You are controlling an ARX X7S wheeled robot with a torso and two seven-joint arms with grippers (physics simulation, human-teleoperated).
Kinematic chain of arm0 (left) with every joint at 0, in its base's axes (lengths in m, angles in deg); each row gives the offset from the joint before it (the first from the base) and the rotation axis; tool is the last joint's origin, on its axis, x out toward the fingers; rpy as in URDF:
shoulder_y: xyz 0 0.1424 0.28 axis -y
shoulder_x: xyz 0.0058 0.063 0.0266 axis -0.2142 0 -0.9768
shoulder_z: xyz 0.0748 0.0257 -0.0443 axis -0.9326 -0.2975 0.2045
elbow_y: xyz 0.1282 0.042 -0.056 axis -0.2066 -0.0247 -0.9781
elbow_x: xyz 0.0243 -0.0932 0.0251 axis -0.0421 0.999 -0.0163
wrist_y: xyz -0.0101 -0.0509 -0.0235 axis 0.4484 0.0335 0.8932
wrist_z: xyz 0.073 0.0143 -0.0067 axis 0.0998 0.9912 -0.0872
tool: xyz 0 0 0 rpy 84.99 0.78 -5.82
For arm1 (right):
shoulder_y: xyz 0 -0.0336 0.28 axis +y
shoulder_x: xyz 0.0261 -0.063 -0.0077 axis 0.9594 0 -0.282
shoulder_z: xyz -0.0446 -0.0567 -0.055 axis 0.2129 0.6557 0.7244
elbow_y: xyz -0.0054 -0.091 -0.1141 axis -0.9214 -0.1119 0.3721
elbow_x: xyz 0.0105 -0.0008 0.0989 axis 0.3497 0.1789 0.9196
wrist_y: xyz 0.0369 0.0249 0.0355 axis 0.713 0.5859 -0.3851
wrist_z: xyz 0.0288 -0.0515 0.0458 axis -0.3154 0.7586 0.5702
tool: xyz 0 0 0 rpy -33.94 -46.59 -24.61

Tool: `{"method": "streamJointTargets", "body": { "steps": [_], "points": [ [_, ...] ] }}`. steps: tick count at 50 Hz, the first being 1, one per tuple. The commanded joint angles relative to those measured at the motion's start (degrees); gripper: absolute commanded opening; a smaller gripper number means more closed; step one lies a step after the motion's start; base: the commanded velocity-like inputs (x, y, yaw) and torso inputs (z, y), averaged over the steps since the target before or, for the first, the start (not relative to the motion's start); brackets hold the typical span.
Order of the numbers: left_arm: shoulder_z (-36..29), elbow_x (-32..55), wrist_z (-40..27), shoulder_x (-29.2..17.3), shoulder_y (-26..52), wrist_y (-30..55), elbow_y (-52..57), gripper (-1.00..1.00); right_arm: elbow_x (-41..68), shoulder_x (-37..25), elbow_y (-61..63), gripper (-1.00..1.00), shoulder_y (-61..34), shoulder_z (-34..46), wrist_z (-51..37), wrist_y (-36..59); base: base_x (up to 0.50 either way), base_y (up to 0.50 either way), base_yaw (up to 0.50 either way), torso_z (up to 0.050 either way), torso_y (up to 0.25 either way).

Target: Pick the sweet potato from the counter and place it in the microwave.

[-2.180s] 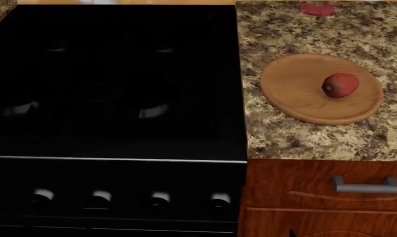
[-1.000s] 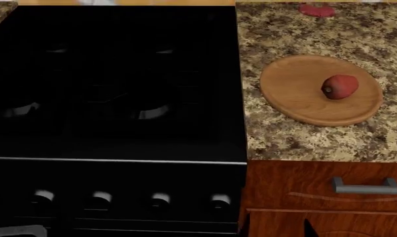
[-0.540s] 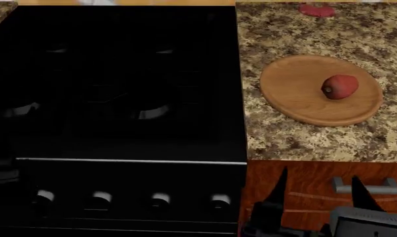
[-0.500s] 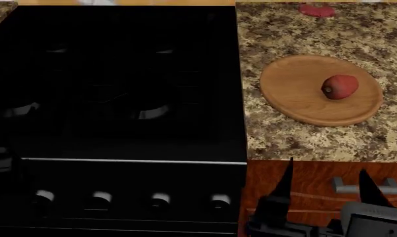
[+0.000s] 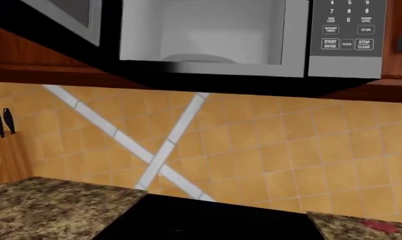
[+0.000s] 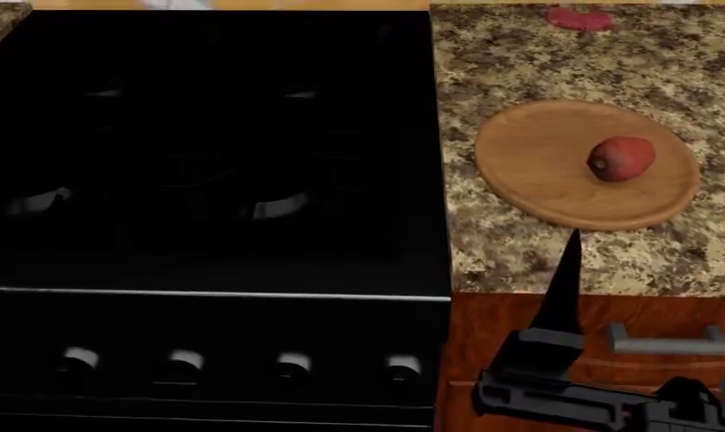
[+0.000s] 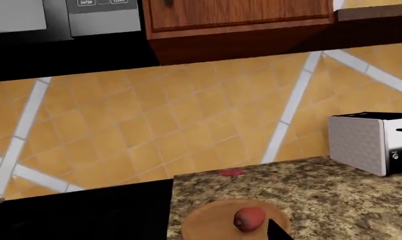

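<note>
**Reach toward the sweet potato, nothing gripped yet**

Stovetop (image 6: 206, 144) fills the left and centre of the head view, black and bare. No left gripper shows in any picture, so its jaws cannot be judged; its wrist camera looks up at the microwave (image 5: 254, 37), whose door stands open on a pale cavity at the top of that frame.

Right of the stove lies the counter (image 6: 519, 63), and on it the round wooden board (image 6: 542, 162). The sweet potato (image 6: 621, 158) rests on the board's right half, in the upper right of the head view, touching nothing else. A flat pink blob (image 6: 578, 18) sits well apart near the top edge.

At the lower right the right gripper (image 6: 650, 270) rises over the counter's front edge, jaws spread wide and empty, short of the board.

The step in hand is the approach. Done well, it probably means carrying the spread fingers on over the board and lowering them so one passes each side of the tuber before closing.

The potato's long axis seems to run roughly left-right in the head view, with a darker tip toward the left; closing across the shorter width should hold better.
</note>
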Motion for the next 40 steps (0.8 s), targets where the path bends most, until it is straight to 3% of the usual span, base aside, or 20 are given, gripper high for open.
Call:
{"method": "streamJointTargets", "body": {
  "steps": [1, 10, 18, 40],
  "points": [
    [-7.18, 1.48, -3.15, -6.06, 4.2, -6.86, 0.35, 1.0, 6.7, -7.82, 1.27, 1.0, -0.12, 2.41, -9.01, -5.06, 0.2, 0.0, 0.0, 0.0, 0.0],
    [-9.25, 0.39, -3.15, -7.43, 4.73, -9.15, 0.35, 1.0, 7.65, -9.39, 0.73, 1.0, 0.54, 3.1, -10.37, -7.15, 0.21, 0.0, 0.0, 0.0, 0.0],
    [-15.01, -1.9, -3.16, -9.82, 6.71, -13.09, 0.35, 1.0, 8.31, -10.35, 0.63, 1.0, 1.75, 3.13, -10.73, -8.81, 0.26, 0.0, 0.0, 0.0, 0.0],
    [-17.47, -2.39, -3.16, -10.69, 8.05, -14.37, 0.35, 1.0, 9.78, -12.04, -0.14, 1.0, 2.2, 3.94, -12.47, -11.08, 0.26, 0.0, 0.0, 0.0, 0.0]
  ]
}}
